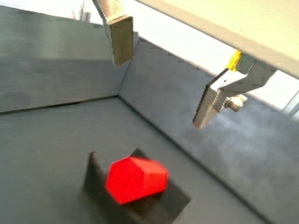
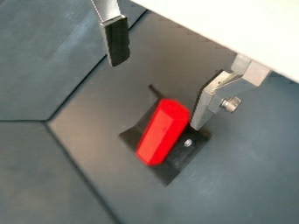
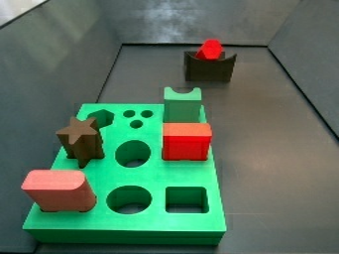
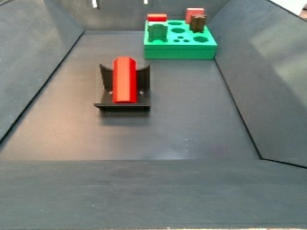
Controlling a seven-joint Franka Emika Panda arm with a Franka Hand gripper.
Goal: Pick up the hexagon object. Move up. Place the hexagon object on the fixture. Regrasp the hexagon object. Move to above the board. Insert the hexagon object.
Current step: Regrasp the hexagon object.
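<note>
While the hexagon (image 2: 162, 133) lies lengthwise in the notch of the fixture (image 4: 122, 99), the claw (image 2: 166, 72) hangs above it, released, its two fingers spread wide with nothing between them, as both wrist views show. By my reading the placing is done and the regrasp is next, and that is where trouble could come. Both fingers are still well above the prism, so a straight descent from this pose might land a pad on top of the red piece or on the fixture's wall, tipping it out of the notch. Closing on two edges rather than two flat faces could make the prism roll between the pads and sit crooked, which would spoil the later fit into the board (image 3: 126, 206). The hexagon is bright red and elongated, with a six-sided end face that shows clearly in a wrist view (image 1: 136, 178); its long faces look smooth and plain. In a side view it sits well apart from the board, which already carries a red cube (image 3: 187, 140), a pink block (image 3: 56, 190) and a brown star (image 3: 78, 139).
</note>
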